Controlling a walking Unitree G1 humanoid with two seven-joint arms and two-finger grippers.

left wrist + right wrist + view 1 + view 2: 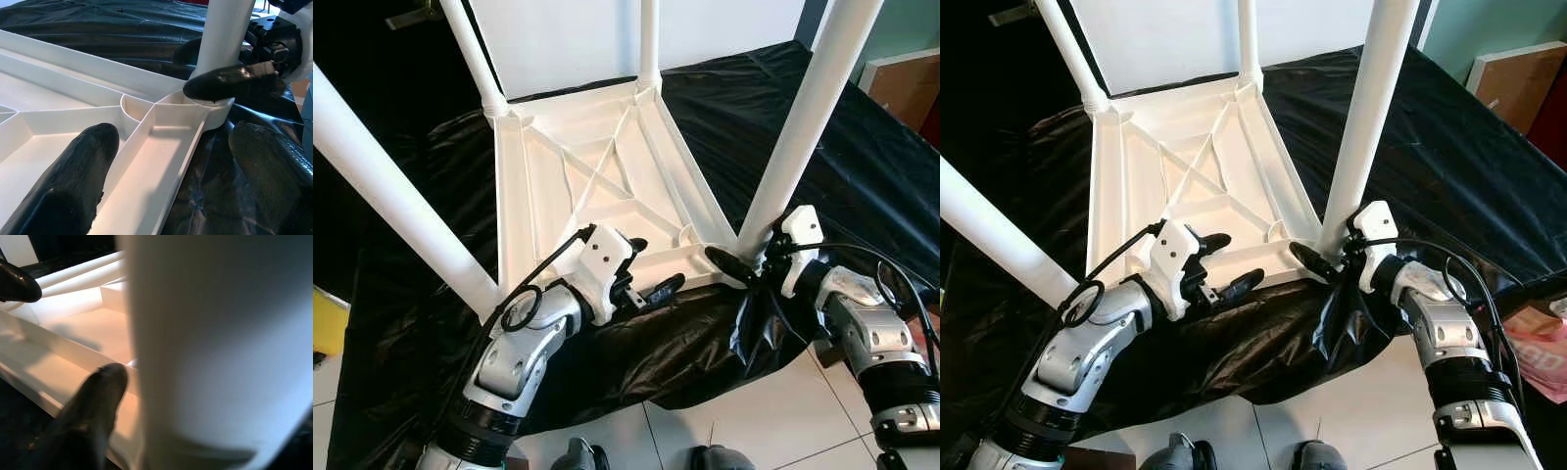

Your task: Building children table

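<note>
A white children's table lies upside down on a black sheet, its ribbed underside facing up and its legs pointing upward. My left gripper is open at the near rim, one finger inside the frame and one outside above the sheet; the left wrist view shows both fingers straddling that rim. At the near right corner my right gripper is open at the base of the near right leg. One right finger is beside the leg; the other is hidden behind it.
The near left leg slants up across my left arm. Two far legs stand at the back corners. White floor tiles lie below the sheet's edge. A brown box stands at the far right, a yellow object at the left edge.
</note>
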